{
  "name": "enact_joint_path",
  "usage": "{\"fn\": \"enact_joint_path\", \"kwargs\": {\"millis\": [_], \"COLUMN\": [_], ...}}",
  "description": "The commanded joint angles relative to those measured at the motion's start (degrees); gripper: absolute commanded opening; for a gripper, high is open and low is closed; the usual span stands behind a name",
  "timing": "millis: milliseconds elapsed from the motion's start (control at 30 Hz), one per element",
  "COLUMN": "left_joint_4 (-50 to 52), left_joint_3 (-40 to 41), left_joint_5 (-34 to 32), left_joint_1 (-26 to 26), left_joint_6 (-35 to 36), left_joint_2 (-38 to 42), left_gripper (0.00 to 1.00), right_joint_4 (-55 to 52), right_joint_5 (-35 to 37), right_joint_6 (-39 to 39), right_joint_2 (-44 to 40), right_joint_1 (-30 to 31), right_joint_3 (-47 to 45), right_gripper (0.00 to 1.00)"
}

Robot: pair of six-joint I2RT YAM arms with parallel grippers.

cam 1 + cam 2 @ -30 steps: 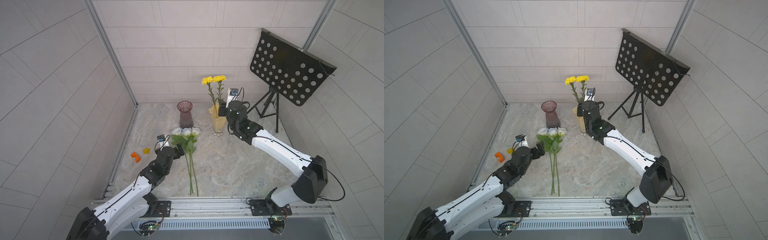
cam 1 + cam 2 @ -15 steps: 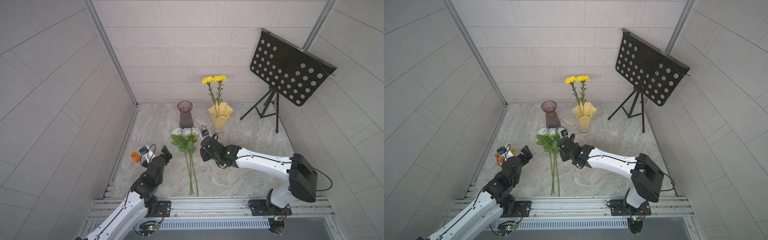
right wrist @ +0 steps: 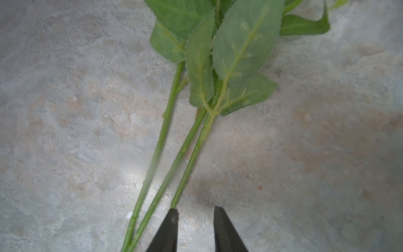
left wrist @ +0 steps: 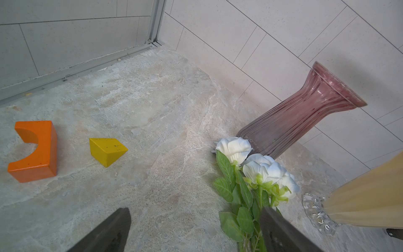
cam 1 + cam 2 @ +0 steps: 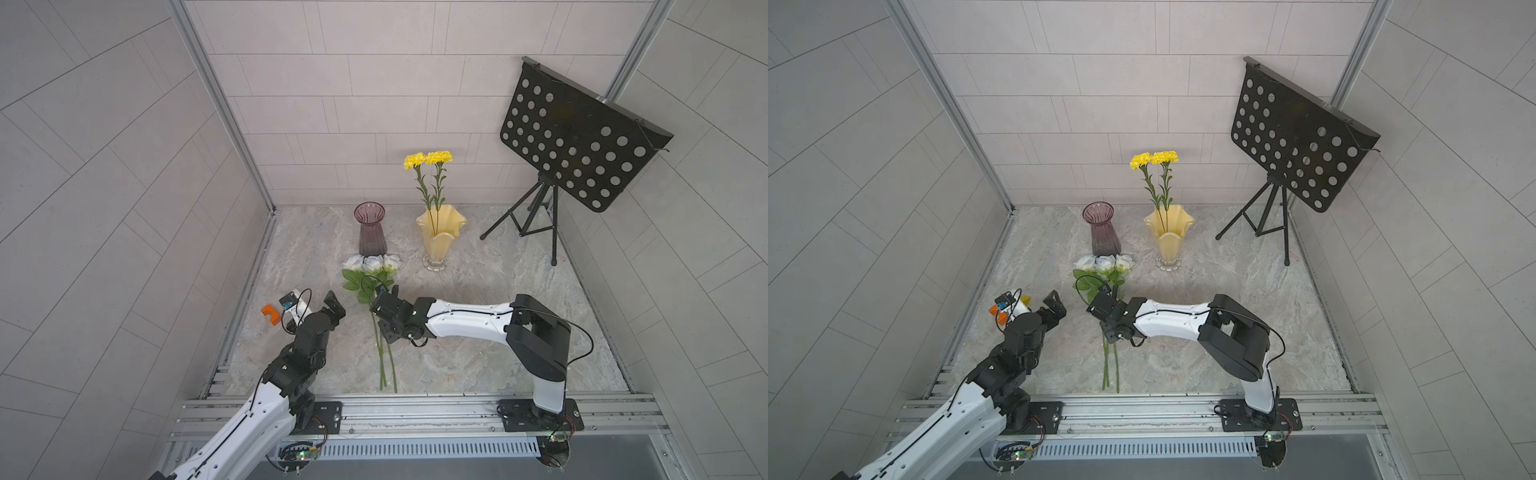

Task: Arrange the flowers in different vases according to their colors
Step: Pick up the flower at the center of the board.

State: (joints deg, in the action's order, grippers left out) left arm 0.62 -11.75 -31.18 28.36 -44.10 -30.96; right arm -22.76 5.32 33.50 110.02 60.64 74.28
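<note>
Bright even light, soft shadows, wide-angle bowing at edges, right wrist view hazy, blurred.

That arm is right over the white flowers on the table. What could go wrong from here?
The three stems lie close together, so the right gripper might pinch two, or miss: its gap appears to sit beside the nearest stem.
The white roses lie right by the purple vase, so lifting one could nudge it.

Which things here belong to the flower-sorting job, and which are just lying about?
Job:
three white roses with green leaves
two frilly yellow flowers
pale yellow ruffled vase
purple ribbed glass vase

Lying about:
orange arch-shaped block
yellow wedge block
black perforated music stand
</note>
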Motion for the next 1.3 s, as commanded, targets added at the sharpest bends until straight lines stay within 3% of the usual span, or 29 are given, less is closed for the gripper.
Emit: {"fn": "enact_joint_path", "kwargs": {"millis": [0, 800, 1267], "left_joint_4": [-1.2, -1.8, -3.2], "left_joint_3": [0.1, 0.1, -0.1], "left_joint_5": [0.4, 1.5, 4.1], "left_joint_1": [-0.3, -0.3, -0.3], "left_joint_6": [0.7, 1.0, 2.2], "left_joint_2": [0.0, 0.3, -1.1], "left_gripper": [1.0, 1.0, 1.0], "right_joint_4": [-2.1, -4.0, -6.4], "right_joint_5": [0.9, 4.0, 5.8], "right_joint_6": [0.1, 0.1, 0.6], "right_joint_2": [1.7, 10.2, 5.5], "right_joint_1": [0.3, -1.6, -2.3], "right_joint_3": [1.8, 7.0, 5.7], "right_gripper": [0.35, 0.34, 0.0]}}
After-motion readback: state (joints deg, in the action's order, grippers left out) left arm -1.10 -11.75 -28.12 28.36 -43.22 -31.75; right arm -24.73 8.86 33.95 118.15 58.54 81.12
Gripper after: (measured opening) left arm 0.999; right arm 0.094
